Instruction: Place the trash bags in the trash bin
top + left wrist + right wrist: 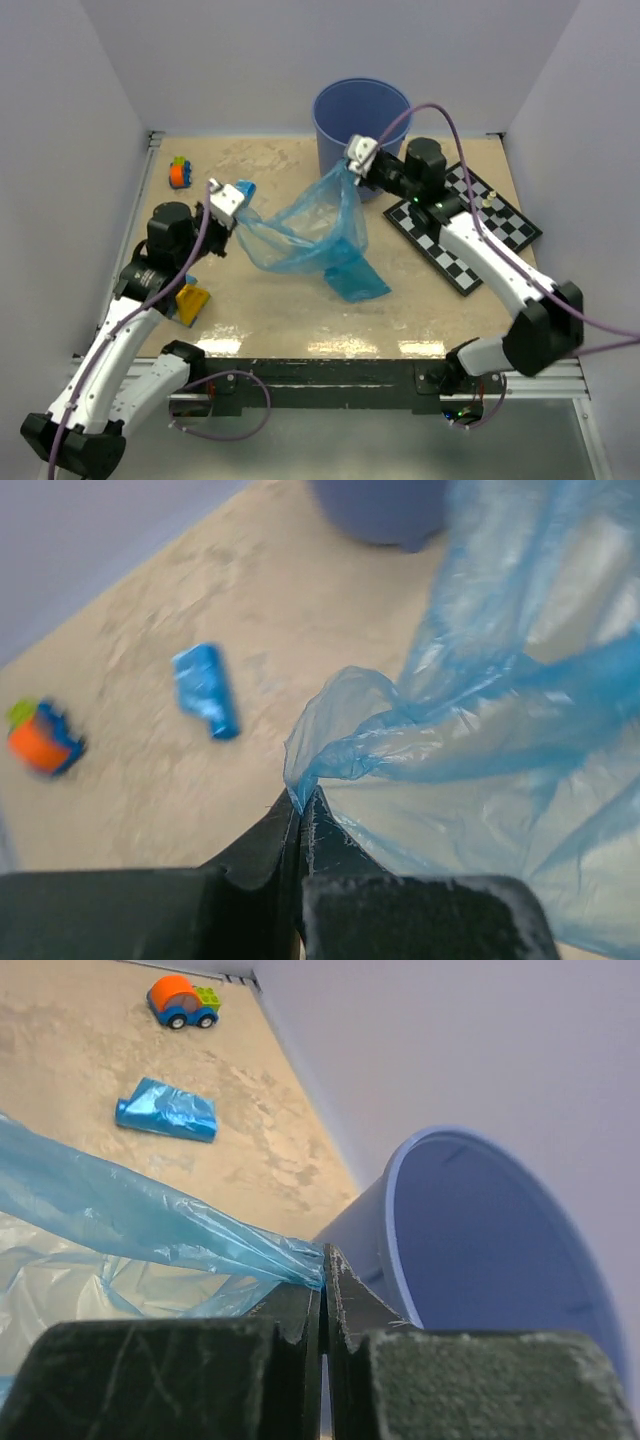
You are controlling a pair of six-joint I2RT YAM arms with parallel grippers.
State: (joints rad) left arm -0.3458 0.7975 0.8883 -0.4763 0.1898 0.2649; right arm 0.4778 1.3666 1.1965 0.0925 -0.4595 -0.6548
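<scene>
An opened, translucent blue trash bag hangs stretched between both grippers, and its lower folded end rests on the table. My left gripper is shut on the bag's left rim. At the trash bin's near wall, my right gripper is shut on the bag's right rim. The round blue trash bin stands upright at the back. A second trash bag, still folded, lies flat on the table beyond the left gripper.
A toy car in orange, blue and green sits at the back left. A black-and-white chessboard with small pieces lies under the right arm. A yellow and blue block lies by the left arm.
</scene>
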